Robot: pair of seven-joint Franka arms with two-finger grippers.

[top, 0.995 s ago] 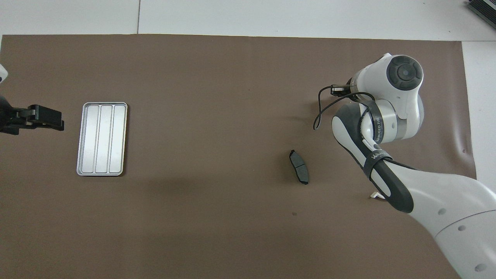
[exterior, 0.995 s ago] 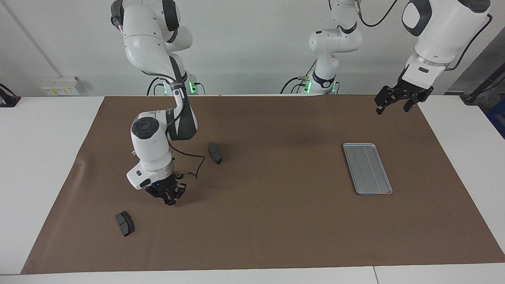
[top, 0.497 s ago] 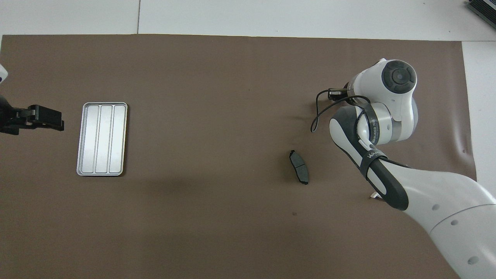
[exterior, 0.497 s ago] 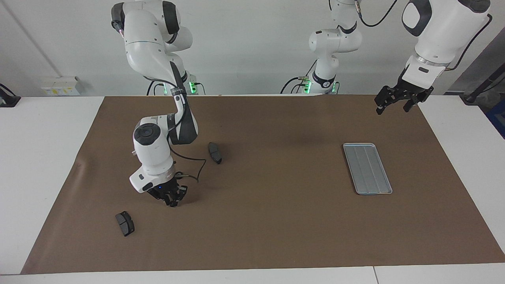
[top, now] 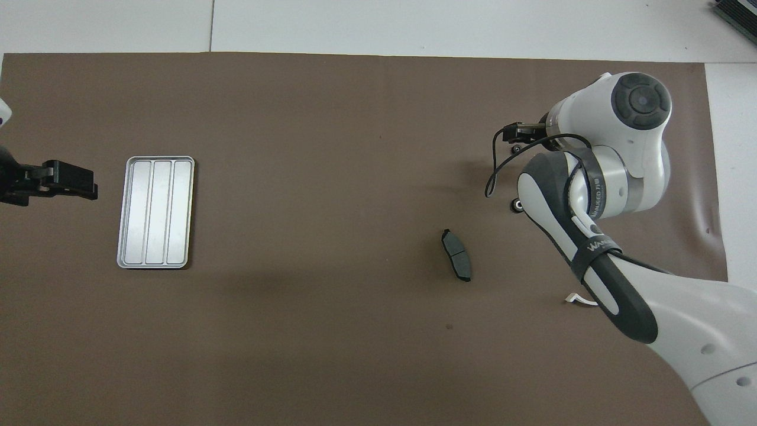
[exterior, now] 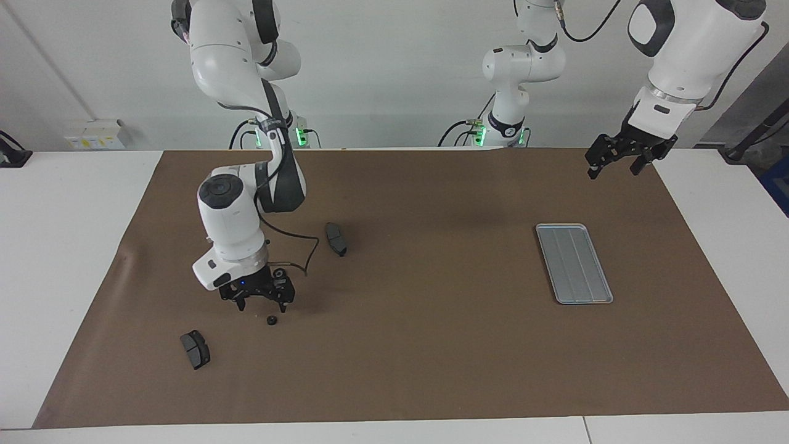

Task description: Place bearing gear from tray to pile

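Black little gear [exterior: 270,319] sits on the bench at the right gripper's [exterior: 259,298] five o'clock, jaws released, delivered among the pads, while the left gripper [exterior: 618,161] waits open.

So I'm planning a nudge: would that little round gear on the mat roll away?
Possibly. The gear looks round and small, so a nudge could send it rolling or skidding. It seems to lie flat on the brown mat under the open right gripper, which should steady it.
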